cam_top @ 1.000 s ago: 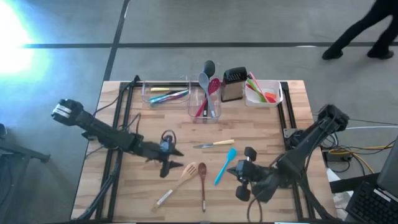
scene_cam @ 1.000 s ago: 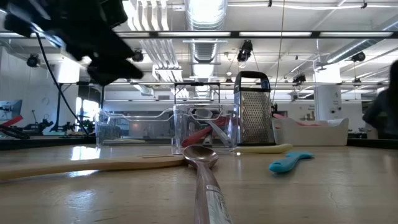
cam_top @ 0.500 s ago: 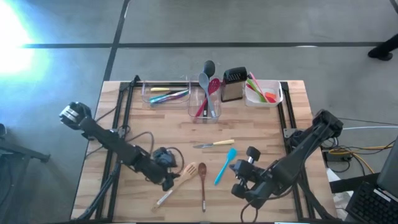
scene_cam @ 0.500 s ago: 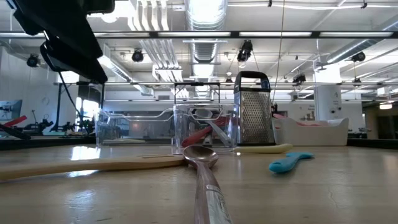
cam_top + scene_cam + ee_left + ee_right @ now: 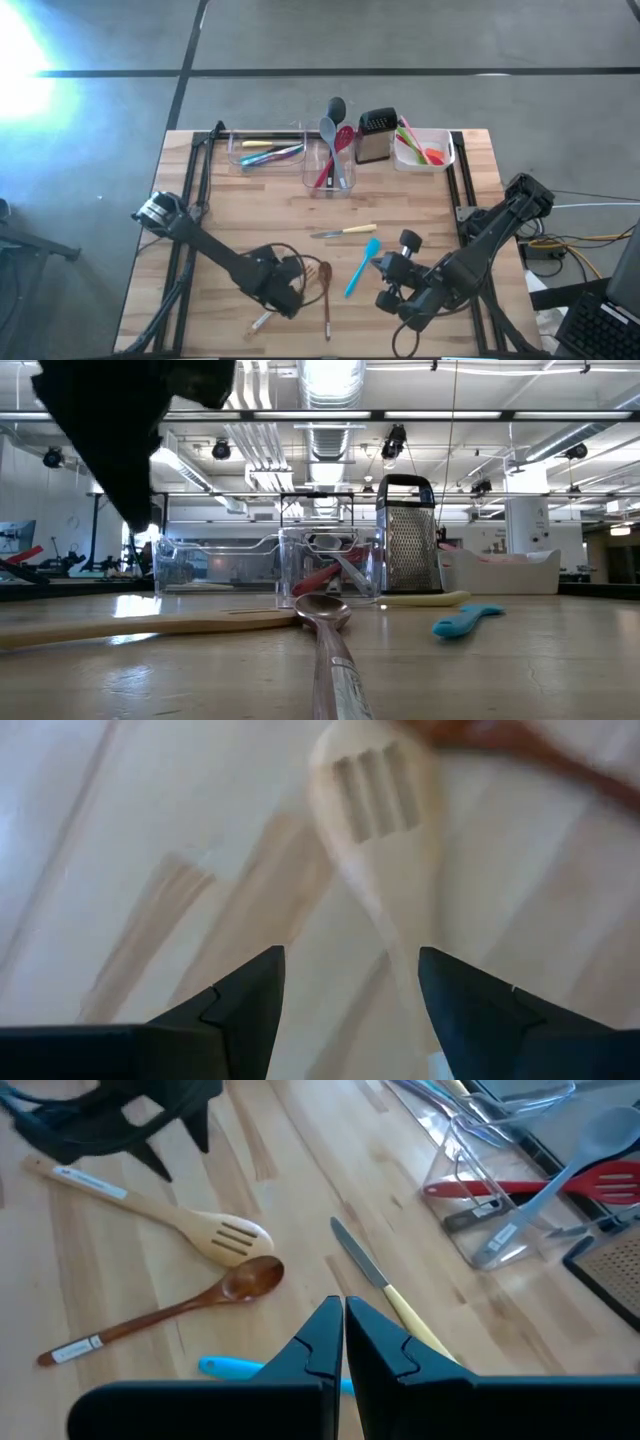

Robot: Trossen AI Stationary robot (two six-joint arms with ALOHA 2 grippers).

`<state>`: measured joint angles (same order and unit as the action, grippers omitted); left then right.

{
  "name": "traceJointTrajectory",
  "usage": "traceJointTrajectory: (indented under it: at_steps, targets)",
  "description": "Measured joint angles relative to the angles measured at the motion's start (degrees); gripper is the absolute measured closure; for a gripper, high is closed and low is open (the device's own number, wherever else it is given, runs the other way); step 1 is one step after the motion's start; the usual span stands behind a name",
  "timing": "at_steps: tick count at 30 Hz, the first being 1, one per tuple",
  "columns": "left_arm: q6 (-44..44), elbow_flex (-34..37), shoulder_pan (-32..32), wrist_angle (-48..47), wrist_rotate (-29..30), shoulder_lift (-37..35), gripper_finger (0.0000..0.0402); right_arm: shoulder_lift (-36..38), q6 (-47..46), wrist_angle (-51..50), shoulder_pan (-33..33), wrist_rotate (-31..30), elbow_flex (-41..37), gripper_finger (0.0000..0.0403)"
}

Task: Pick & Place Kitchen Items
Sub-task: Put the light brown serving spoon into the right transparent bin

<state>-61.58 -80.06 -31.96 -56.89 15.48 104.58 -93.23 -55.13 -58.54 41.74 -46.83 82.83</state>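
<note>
Wooden planks of your desk [image 5: 230,190] carry the slotted wooden spoon [image 5: 385,830] near the front edge, left of centre, its handle running toward the front left corner. Your left gripper [image 5: 350,990] hangs over the spoon's neck, fingers spread to either side of it, not yet gripping. Just beside the slotted head lies the brown spoon [image 5: 325,290]. Further right lie the blue spatula [image 5: 362,266] and the yellow-handled knife [image 5: 345,232]. Your right gripper [image 5: 343,1342] waits near the front right, shut on nothing.
</note>
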Motion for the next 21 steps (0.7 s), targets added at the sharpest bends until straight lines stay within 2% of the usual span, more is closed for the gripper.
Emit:
traceJointTrajectory:
  at_steps: [4,8,14,21]
  targets:
    - [1.4,-4.9,0.5,0.4,-0.1,2.5,0.0168,0.0,0.0,0.0,0.0,0.1,-0.9,0.0394]
    - [1.5,-5.6,1.7,0.5,-0.3,3.4,0.0165,0.0,0.0,0.4,0.0,1.0,-2.5,0.0394]
    - [0.0,-2.5,3.6,2.2,-3.8,3.5,0.0163,0.0,-1.6,0.5,0.4,3.1,-5.0,0.0394]
    - [-1.3,3.0,3.8,12.1,-9.2,3.5,0.0164,0.0,-3.2,0.6,0.5,3.5,-6.7,0.0394]
